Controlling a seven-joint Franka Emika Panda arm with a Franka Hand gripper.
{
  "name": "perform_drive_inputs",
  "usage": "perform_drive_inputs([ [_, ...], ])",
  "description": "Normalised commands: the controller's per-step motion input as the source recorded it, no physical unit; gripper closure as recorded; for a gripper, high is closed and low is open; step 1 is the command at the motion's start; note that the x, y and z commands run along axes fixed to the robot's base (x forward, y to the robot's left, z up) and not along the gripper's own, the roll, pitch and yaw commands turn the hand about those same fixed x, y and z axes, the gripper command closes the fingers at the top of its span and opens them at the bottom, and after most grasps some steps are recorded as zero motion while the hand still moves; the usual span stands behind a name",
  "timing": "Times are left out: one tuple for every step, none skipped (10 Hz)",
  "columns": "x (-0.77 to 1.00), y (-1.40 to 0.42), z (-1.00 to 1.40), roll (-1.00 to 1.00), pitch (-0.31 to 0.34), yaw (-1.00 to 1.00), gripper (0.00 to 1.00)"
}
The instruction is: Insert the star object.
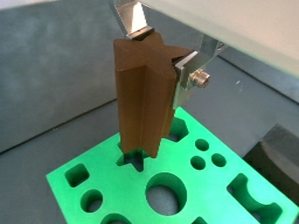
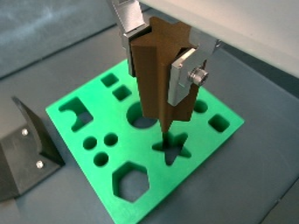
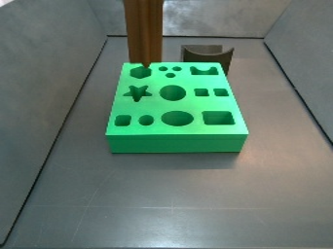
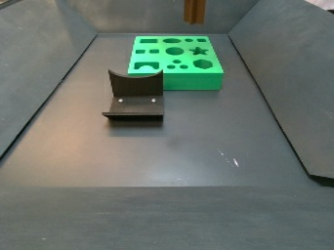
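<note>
— How far along are you?

— About halfway, I'd judge. My hand (image 2: pixel 162 54) is closed on the star peg (image 2: pixel 158 74), one finger (image 2: pixel 183 80) pressed flat to its side, and it hangs upright above the green block (image 3: pixel 176 136). The pick-up is done; the insertion isn't.

— Where's the peg relative to its hole?

— In a wrist view its lower end looks right over the star hole (image 2: pixel 174 147), or just at its mouth; I can't tell whether the tip has entered. In a side view the peg (image 3: pixel 142 31) is clear of the block at about 11 o'clock, and the star hole (image 3: pixel 136 93) is empty.

— What's left?

— Matching the ridges to the star's points, lowering it in, then letting go. The fixture (image 4: pixel 133 95) sits on the desk (image 4: pixel 170 186) apart from the block, out of the way.
</note>
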Motion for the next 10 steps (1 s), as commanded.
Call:
perform_drive_inputs([
  [-0.05, 0.2, -1.0, 0.01, -0.017, 0.04, 1.0],
  [-0.03, 0.19, -1.0, 0.02, -0.013, 0.01, 1.0],
  [0.0, 0.16, -1.0, 0.01, 0.0, 0.0, 1.0],
  [0.26, 0.0, -1.0, 0.02, 0.0, -0.02, 1.0],
  [0.28, 0.0, -1.0, 0.13, 0.0, 0.0, 1.0],
  [-0.05, 0.0, -0.01, 0.0, -0.053, 0.0, 1.0],
  [0.0, 0.0, 0.0, 0.0, -0.011, 0.0, 1.0],
  [-0.12, 0.0, -0.23, 0.0, -0.113, 0.0, 1.0],
  [-0.53, -0.11, -0.3, 0.13, -0.357, 0.0, 1.0],
  [-0.49, -0.13, -0.16, 0.17, -0.243, 0.0, 1.0],
])
